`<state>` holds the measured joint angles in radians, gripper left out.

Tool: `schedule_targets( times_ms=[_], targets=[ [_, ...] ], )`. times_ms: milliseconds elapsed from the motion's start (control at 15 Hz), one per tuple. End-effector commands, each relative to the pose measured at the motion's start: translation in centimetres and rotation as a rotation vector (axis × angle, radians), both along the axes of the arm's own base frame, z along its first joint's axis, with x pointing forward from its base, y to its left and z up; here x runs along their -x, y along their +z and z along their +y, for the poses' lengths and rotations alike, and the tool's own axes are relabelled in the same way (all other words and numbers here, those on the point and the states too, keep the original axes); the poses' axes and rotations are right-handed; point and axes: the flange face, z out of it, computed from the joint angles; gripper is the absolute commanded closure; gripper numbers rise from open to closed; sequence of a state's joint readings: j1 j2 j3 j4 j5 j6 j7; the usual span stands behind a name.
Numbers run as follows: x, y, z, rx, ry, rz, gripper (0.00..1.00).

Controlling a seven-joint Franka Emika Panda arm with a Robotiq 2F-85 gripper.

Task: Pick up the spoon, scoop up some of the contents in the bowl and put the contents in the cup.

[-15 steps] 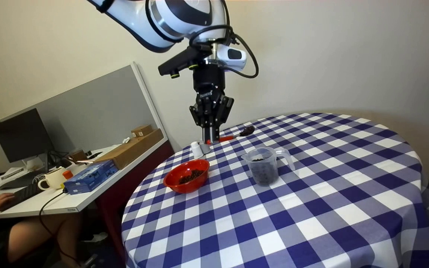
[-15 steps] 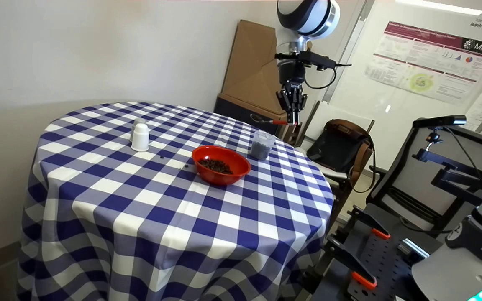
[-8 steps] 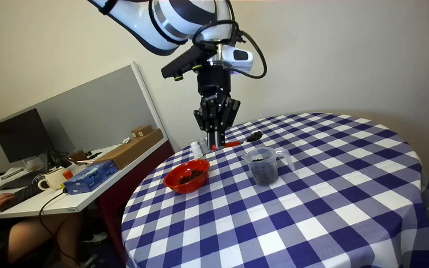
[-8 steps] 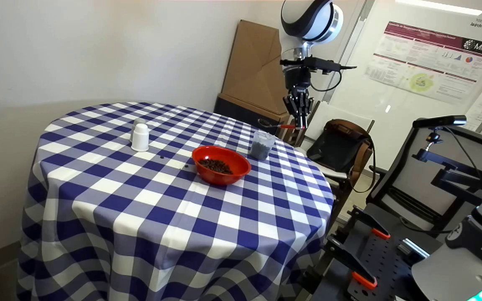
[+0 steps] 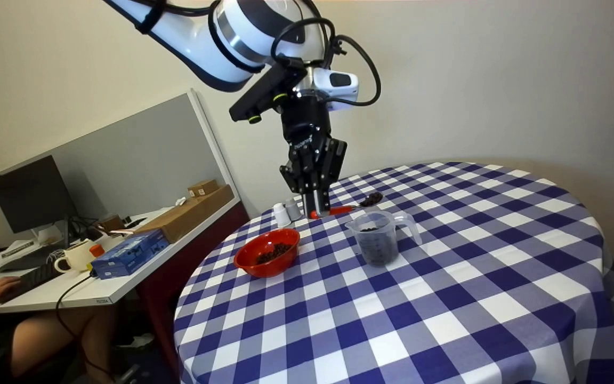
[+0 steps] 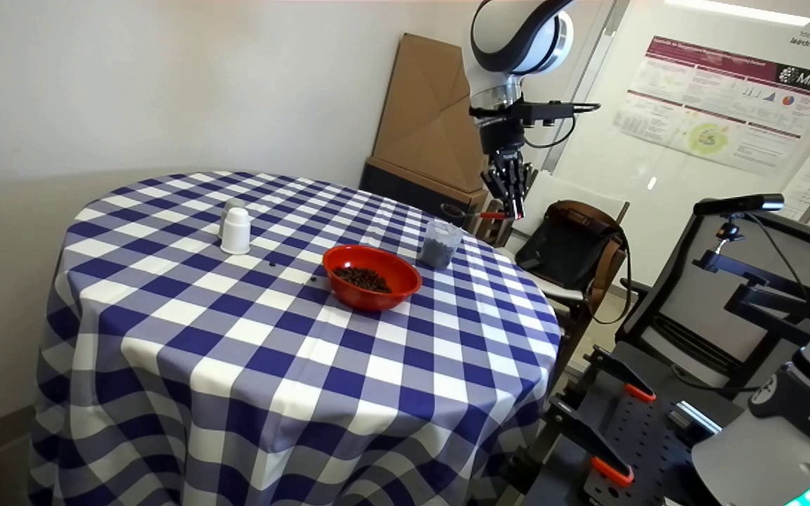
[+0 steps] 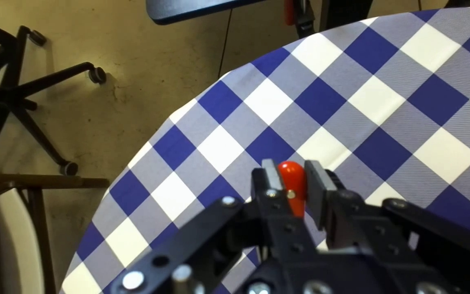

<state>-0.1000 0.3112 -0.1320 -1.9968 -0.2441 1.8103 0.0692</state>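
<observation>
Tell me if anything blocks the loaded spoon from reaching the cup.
Nothing visible does. The spoon, held by its red handle in the gripper, shows its loaded head above the rim of the cup in both exterior views, with no object seen between them. The bowl stands apart, off that path.

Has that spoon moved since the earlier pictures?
Yes: in an exterior view, the spoon has shifted right and lower in the picture, nearer the clear cup.
</observation>
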Motion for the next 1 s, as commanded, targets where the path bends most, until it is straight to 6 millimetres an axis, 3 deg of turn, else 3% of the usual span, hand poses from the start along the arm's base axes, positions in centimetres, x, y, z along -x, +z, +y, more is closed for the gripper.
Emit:
schedule_targets(
  times_ms=[0,933],
  targets=[
    [0.4,0.4,1.1,0.083,0.03,-0.001,0.94],
    [0.4,-0.6,4.0,0.435,0.188,-0.018,0.94]
  ],
)
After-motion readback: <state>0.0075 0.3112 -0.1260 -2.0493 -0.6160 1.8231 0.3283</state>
